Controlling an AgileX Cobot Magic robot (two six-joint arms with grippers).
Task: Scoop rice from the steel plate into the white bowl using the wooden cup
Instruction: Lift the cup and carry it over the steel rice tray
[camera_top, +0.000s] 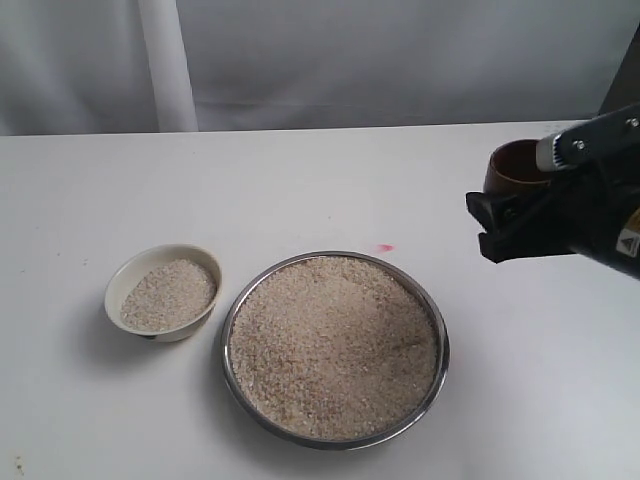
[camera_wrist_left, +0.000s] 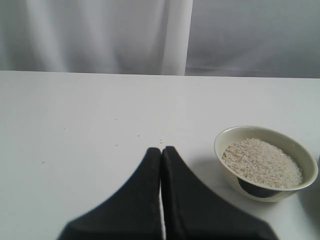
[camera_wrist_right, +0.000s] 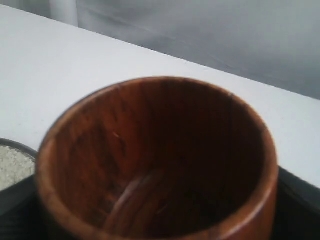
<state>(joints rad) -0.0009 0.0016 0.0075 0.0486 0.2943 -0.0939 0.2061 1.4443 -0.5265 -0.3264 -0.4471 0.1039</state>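
The steel plate (camera_top: 444, 345) lies at the middle front, heaped with rice (camera_top: 335, 345). Left of it stands the white bowl (camera_top: 128, 272), partly filled with rice (camera_top: 170, 295). At the right, above the table and beyond the plate's right rim, my right gripper (camera_top: 497, 222) is shut on the wooden cup (camera_top: 512, 165). The right wrist view shows the cup (camera_wrist_right: 150, 150) upright and empty, with a dark finger (camera_wrist_right: 17, 200) at its side and the plate's rim (camera_wrist_right: 20, 146) at the edge. My left gripper (camera_wrist_left: 161, 150) is shut and empty, well above the table beside the bowl (camera_wrist_left: 223, 137).
A small pink mark (camera_top: 385, 247) is on the white table just behind the plate. A pale curtain (camera_top: 300, 60) hangs along the table's far edge. A few loose grains (camera_wrist_left: 161, 141) lie ahead of the left fingertips.
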